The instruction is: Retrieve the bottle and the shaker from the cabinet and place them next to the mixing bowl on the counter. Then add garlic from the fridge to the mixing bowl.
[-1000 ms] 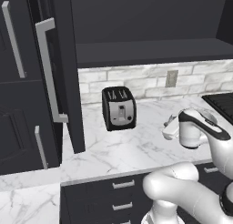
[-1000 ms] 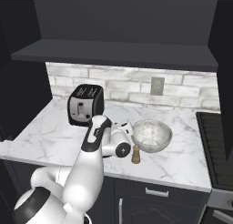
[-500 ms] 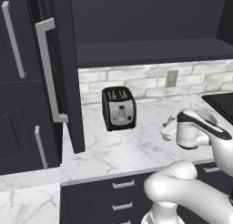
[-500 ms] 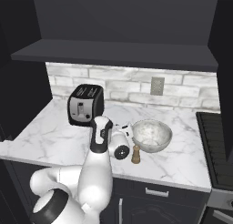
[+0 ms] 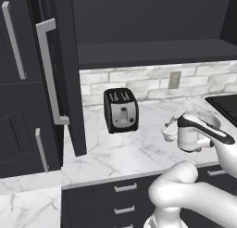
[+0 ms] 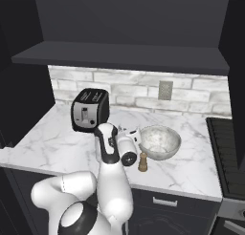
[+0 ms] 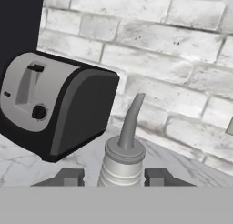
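While you scan left to right in the right base view: toaster (image 6: 88, 110) at the back of the counter (image 6: 43, 138), then the gripper (image 6: 130, 136) with the bottle (image 6: 133, 134) in it, shaker (image 6: 142, 162) standing upright just in front, mixing bowl (image 6: 159, 142) to the right. Cabinet (image 5: 55, 74) door hangs open at the left of the left base view.

Hand view: fingertips (image 7: 68, 177) sit on either side of the bottle's ribbed neck, jaws narrowed down onto it, so you've got it pinched, nozzle up and tilted a bit. I can't tell whether its base is on the marble or just above.

Handling, my read: small, likely light, rigid, smooth rounded body, so it could slip or swivel in a two-point pinch. Thin nozzle is the weak spot; keep off it. Hold at the neck or upper body as now. Release only once it stands upright beside the bowl, clear of the shaker.
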{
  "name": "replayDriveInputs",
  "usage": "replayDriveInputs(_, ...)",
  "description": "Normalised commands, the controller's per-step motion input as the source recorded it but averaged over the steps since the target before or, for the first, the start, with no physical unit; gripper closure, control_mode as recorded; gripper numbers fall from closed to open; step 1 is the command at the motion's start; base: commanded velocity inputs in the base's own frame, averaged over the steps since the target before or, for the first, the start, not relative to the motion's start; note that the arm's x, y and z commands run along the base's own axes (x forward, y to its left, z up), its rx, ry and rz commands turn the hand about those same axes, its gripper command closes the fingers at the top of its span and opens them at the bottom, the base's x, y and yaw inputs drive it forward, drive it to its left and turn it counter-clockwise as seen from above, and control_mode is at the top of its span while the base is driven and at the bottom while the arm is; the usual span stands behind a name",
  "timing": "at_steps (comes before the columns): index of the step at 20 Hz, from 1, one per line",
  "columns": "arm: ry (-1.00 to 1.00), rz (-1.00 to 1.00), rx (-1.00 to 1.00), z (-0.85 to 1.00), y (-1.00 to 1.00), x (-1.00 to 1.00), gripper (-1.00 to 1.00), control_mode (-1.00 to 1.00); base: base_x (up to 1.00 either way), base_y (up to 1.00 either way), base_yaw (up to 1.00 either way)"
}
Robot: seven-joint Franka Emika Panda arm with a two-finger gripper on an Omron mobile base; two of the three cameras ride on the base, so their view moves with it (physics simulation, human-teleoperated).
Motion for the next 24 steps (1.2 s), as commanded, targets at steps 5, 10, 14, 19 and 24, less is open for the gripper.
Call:
replayDriveInputs(5, -0.04, 0.0, 0.0, -0.29, 0.0, 0.05, 1.0, -1.0, 0.0, 0.0, 0.0)
replayDriveInputs(10, -0.03, 0.0, 0.0, -0.29, 0.0, 0.02, 1.0, -1.0, 0.0, 0.0, 0.0)
replayDriveInputs(14, 0.0, 0.0, 0.0, -0.09, 0.0, 0.0, -1.0, -1.0, 0.0, 0.0, 0.0)
replayDriveInputs(19, 0.0, 0.0, 0.0, 0.0, 0.0, 0.0, -1.0, -1.0, 0.0, 0.0, 0.0)
replayDriveInputs(24, 0.0, 0.0, 0.0, 0.0, 0.0, 0.0, -1.0, -1.0, 0.0, 0.0, 0.0)
